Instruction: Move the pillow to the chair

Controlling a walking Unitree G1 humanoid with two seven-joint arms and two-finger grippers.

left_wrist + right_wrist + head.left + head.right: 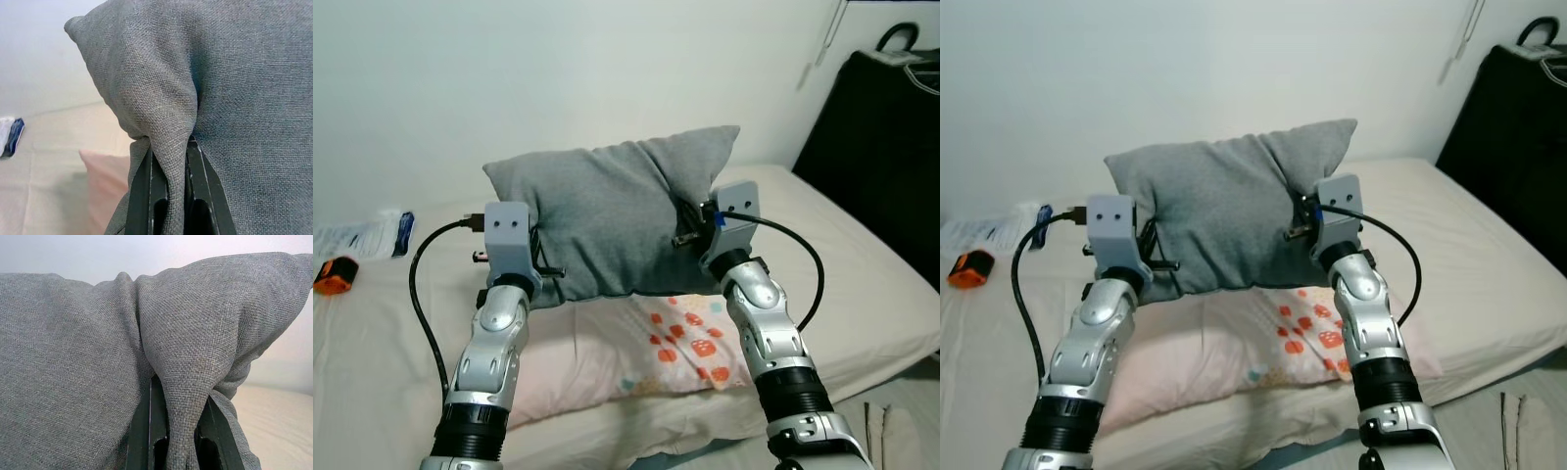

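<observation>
- You hold the grey pillow [607,215] lifted above the bed [862,264], over a pink pillow [636,352].
- Your left hand [168,166] pinches a fabric fold at its 9 o'clock edge; your right hand [178,426] pinches one at 3 o'clock.
- It looks light, soft and saggy, so keep both edge folds gripped deep.

Head pair downward; wrist views close-up.

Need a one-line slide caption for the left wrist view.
Left tool pinching a fold of the grey pillow, held above the bed.
</observation>
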